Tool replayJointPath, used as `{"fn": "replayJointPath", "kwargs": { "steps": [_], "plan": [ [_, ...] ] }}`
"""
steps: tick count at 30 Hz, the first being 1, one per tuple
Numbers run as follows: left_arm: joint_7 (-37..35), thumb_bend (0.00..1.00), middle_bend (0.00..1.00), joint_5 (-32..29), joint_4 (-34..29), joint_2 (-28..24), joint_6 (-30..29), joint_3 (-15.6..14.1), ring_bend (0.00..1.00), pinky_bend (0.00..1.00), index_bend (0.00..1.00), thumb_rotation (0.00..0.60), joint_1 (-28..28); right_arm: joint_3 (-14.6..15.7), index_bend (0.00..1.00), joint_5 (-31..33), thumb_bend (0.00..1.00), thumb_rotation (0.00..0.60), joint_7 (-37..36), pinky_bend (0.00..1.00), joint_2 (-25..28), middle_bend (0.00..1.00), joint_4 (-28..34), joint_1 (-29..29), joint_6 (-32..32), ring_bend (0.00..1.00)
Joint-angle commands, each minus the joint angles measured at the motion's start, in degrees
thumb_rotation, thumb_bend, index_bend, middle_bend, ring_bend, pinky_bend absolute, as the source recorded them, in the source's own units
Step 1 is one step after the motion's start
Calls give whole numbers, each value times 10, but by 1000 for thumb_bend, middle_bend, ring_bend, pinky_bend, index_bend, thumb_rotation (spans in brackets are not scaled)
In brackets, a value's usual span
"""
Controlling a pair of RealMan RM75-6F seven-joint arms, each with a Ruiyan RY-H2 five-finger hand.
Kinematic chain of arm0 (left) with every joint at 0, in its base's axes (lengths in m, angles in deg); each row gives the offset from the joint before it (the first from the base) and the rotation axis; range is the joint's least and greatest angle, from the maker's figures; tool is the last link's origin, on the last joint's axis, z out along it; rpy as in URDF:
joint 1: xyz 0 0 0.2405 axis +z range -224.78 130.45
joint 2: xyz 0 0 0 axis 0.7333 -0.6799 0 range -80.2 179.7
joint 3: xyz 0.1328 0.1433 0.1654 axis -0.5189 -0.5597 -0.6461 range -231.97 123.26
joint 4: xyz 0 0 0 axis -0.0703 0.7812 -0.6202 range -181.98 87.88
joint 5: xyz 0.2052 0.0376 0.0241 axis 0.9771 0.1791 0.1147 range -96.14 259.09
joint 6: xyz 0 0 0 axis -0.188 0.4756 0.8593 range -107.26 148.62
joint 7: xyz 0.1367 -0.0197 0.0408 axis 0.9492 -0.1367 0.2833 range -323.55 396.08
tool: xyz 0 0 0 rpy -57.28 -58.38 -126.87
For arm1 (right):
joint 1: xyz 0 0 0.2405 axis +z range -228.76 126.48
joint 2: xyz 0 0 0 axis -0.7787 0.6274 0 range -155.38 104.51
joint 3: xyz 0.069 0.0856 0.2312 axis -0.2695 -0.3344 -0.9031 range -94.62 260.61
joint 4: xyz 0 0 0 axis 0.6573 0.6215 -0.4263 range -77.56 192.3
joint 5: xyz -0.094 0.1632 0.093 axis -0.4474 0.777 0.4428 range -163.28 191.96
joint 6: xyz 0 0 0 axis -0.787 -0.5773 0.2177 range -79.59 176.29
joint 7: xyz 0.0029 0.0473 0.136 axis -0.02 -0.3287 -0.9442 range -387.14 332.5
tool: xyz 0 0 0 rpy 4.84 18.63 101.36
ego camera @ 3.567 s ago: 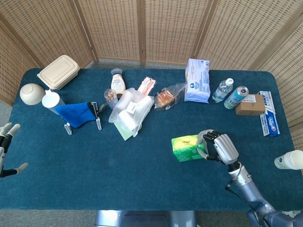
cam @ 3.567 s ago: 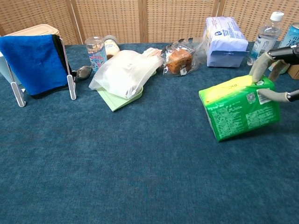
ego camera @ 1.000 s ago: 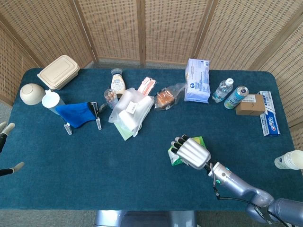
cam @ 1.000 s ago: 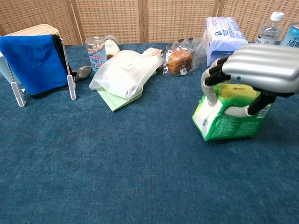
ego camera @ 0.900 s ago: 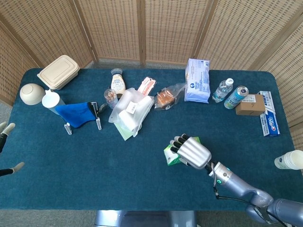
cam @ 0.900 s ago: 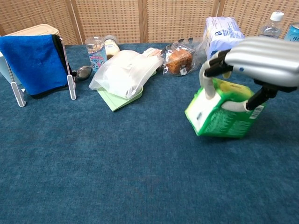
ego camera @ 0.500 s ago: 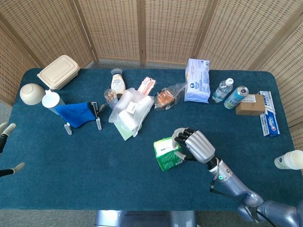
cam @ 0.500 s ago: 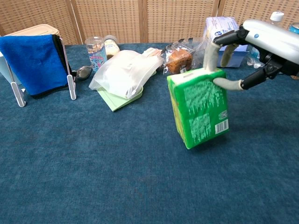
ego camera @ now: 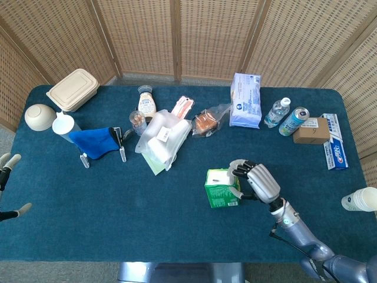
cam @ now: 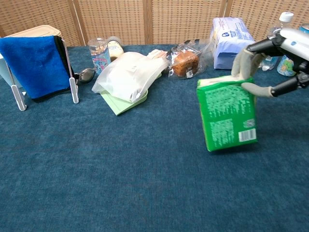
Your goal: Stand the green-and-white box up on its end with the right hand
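The green-and-white box (ego camera: pixel 222 188) stands nearly upright on its end on the blue table, right of centre near the front. In the chest view the box (cam: pixel 227 116) leans slightly, white end up, its lower end at the cloth. My right hand (ego camera: pixel 257 180) grips the box's top end from the right. Its fingers (cam: pixel 241 63) curl over the upper edge, the thumb pressing the near face. My left hand (ego camera: pixel 5 171) shows only at the far left edge of the head view, fingers apart, holding nothing.
Behind the box lie a white plastic bag (ego camera: pixel 162 138), a bread packet (ego camera: pixel 206 122) and a tissue pack (ego camera: pixel 245 100). A water bottle (ego camera: pixel 277 112), a can (ego camera: pixel 293 121) and a brown carton (ego camera: pixel 311 131) stand at the back right. A blue cloth on a rack (ego camera: pixel 94 141) is at the left.
The right hand lifted the box off its side, swung it up onto its end, and carried it slightly to the right. The left hand has not moved.
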Motion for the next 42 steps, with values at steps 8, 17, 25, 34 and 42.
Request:
{"fn": "replayJointPath", "kwargs": {
  "steps": [8, 17, 25, 34, 42],
  "plan": [
    [0, 35, 0, 2, -2, 0, 0, -1, 0, 0, 37, 600, 0, 47, 268, -50, 518, 600, -63, 341, 26, 241, -56, -22, 41, 128],
    [1, 35, 0, 5, -3, 0, -3, -2, 0, 0, 36, 600, 2, 55, 117, -60, 343, 600, -75, 217, 39, 77, -73, -28, 54, 0],
    [-3, 35, 0, 5, -3, -2, -4, -1, 0, 0, 36, 600, 2, 40, 107, -60, 296, 599, -55, 205, 65, 64, -31, -35, 89, 0],
    [-13, 35, 0, 14, -2, -5, -4, -3, 0, 0, 36, 600, 3, 1, 75, -17, 249, 600, 8, 199, 110, 55, 45, -53, 104, 0],
    [-28, 35, 0, 26, 4, -9, -12, -5, 0, 0, 37, 600, 8, 8, 67, 54, 267, 599, 165, 138, 194, 15, 175, -116, 80, 0]
  ]
}}
